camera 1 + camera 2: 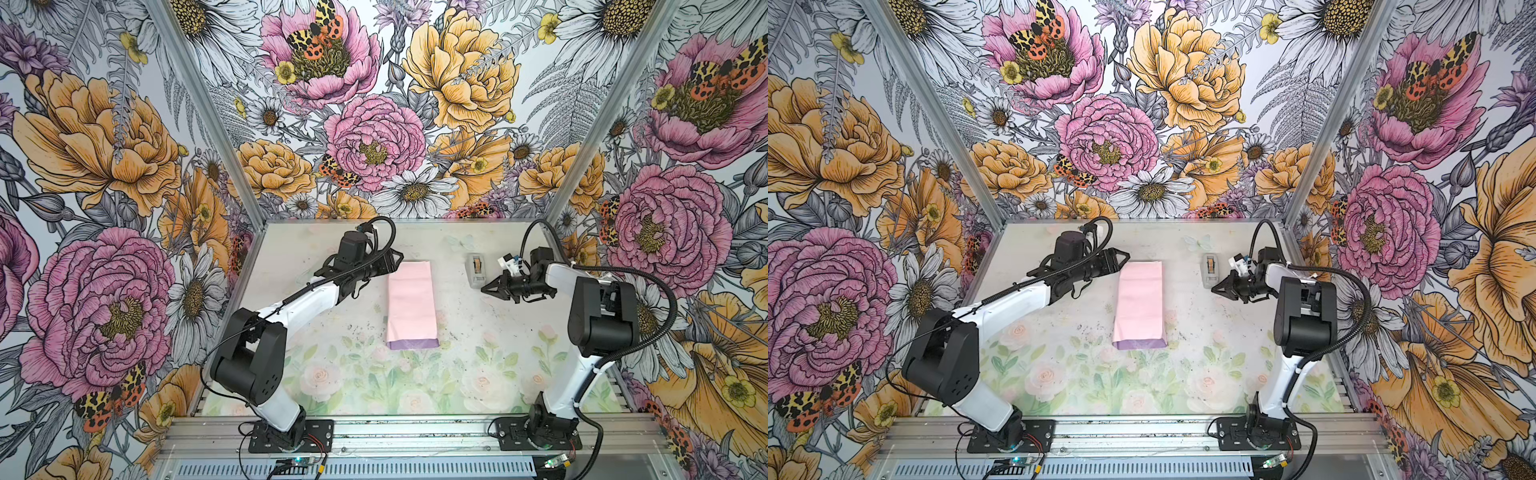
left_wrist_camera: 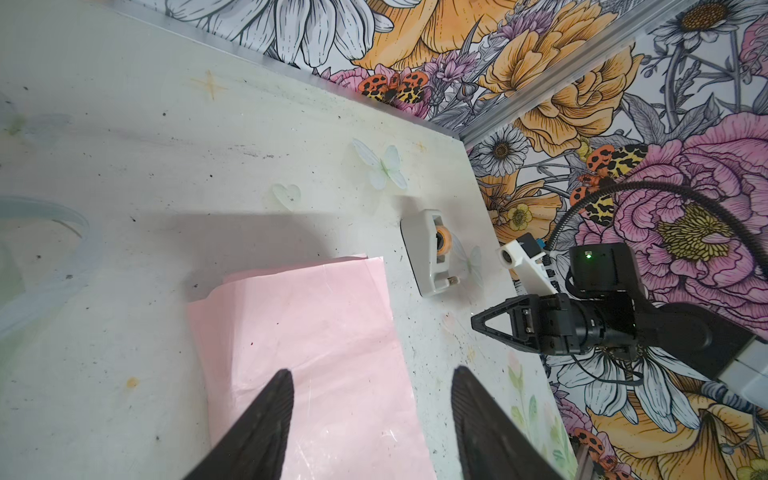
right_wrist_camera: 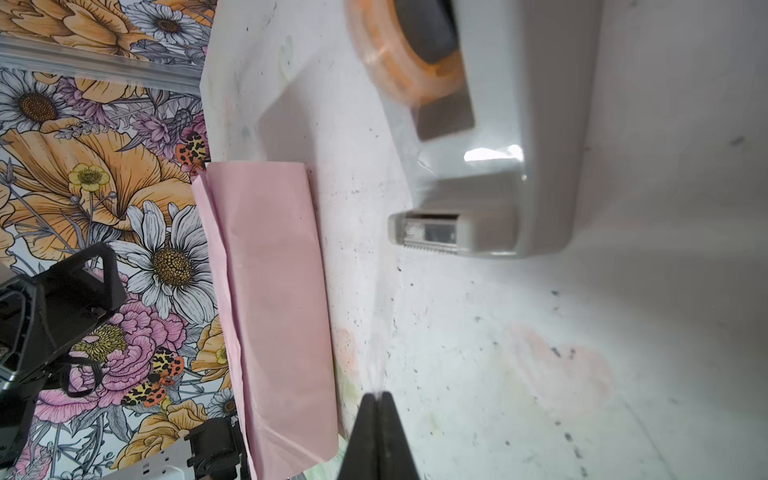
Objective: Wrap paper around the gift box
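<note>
The paper (image 1: 409,303) lies folded into a long narrow packet mid-table, pale pink face up, with a lilac strip at its near end (image 1: 1140,344). The gift box is hidden. My left gripper (image 1: 397,262) hovers open over the packet's far end; in the left wrist view its fingertips (image 2: 370,374) straddle the paper's (image 2: 316,332) right edge. My right gripper (image 1: 484,288) is right of the packet, beside the tape dispenser (image 1: 478,270). Its jaws (image 3: 376,395) are shut, and a faint strip of clear tape (image 3: 376,332) runs from the dispenser's cutter (image 3: 428,235) to them.
The grey tape dispenser (image 2: 430,253) with its orange-tinted roll stands at the back right near the wall. Flowered walls close the table (image 1: 1059,365) on three sides. Both arm bases sit on the front rail.
</note>
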`<state>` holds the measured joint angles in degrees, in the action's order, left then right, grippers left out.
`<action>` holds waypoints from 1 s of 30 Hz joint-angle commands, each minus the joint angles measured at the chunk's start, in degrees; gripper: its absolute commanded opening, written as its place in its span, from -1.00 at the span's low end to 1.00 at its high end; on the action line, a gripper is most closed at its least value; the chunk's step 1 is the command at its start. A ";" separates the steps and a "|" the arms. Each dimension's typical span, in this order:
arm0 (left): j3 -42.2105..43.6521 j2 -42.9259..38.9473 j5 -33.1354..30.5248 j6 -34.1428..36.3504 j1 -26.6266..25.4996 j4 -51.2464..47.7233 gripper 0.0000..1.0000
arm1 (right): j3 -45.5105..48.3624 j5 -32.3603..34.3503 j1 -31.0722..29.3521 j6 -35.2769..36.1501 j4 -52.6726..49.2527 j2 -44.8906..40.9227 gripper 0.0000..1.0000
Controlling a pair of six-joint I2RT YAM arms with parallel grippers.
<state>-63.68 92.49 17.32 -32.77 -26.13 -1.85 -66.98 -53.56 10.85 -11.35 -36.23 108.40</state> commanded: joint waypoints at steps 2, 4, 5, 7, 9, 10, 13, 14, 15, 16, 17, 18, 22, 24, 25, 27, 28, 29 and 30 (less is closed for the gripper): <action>0.93 -1.78 -1.59 1.25 -0.59 1.24 0.24 | 1.21 1.61 0.10 -3.03 5.35 0.86 -1.00; 0.93 -1.67 -1.70 1.23 -0.92 1.25 0.24 | 1.72 2.23 0.08 -3.98 6.64 1.99 -1.00; 0.93 -1.68 -1.69 1.22 -0.94 1.36 0.24 | 1.92 2.28 0.09 -4.55 7.33 2.67 -1.00; 0.87 -1.39 -1.76 1.25 -0.95 1.32 0.24 | 2.20 2.82 -0.10 -5.45 8.50 3.77 -1.00; 0.81 -1.33 -1.76 1.24 -1.08 1.32 0.24 | 2.46 3.92 -0.20 -6.42 9.44 4.22 -1.00; 0.69 -1.29 -1.80 1.22 -1.10 1.32 0.24 | 2.61 4.51 -0.30 -6.68 9.87 4.35 -1.00; 0.58 -1.09 -1.95 1.25 -1.20 1.23 0.24 | 2.82 5.86 -0.26 -7.65 10.56 4.75 -1.00; 0.50 -1.01 -2.02 1.22 -1.21 1.23 0.24 | 2.73 6.31 -0.30 -7.87 10.56 5.00 -1.00; 0.40 -0.91 -2.04 1.22 -1.29 1.10 0.24 | 2.78 6.70 -0.22 -8.26 10.71 5.07 -1.00; 0.31 -0.83 -2.17 1.39 -1.35 1.14 0.24 | 2.83 7.58 -0.26 -8.74 10.80 4.90 -1.00; 0.24 -0.82 -2.21 1.38 -1.37 1.07 0.24 | 2.84 8.48 -0.30 -9.10 10.83 4.68 -1.00; 0.14 -0.73 -2.34 1.39 -1.44 1.06 0.24 | 2.83 9.11 -0.32 -9.45 10.83 4.58 -1.00; -0.22 -0.64 -2.65 1.73 -1.55 0.39 0.24 | 3.21 11.41 -0.44 -11.17 10.72 4.16 -1.00; -0.60 -0.64 -3.07 2.21 -1.61 -0.31 0.24 | 3.64 12.85 -0.66 -11.85 10.65 3.53 -1.00; -0.78 -0.65 -3.17 2.37 -1.71 -0.71 0.24 | 3.82 13.27 -0.71 -12.12 10.65 3.27 -1.00; -1.09 -0.68 -3.57 2.79 -1.82 -1.43 0.24 | 4.13 15.00 -0.98 -12.44 10.37 2.67 -1.00; -1.18 -0.64 -3.74 2.88 -2.06 -1.83 0.24 | 4.22 15.72 -1.04 -12.55 10.18 2.53 -1.00; -1.36 -0.57 -3.88 2.97 -2.06 -2.23 0.24 | 4.23 16.12 -1.17 -12.67 9.83 2.38 -1.00; -1.44 -0.61 -4.02 3.06 -2.14 -2.52 0.24 | 4.23 16.56 -1.34 -12.81 9.59 2.43 -1.00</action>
<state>-63.51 92.47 14.98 -31.40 -27.64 -2.96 -63.94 -41.91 9.82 -23.07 -24.93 112.29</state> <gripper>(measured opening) 0.619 0.042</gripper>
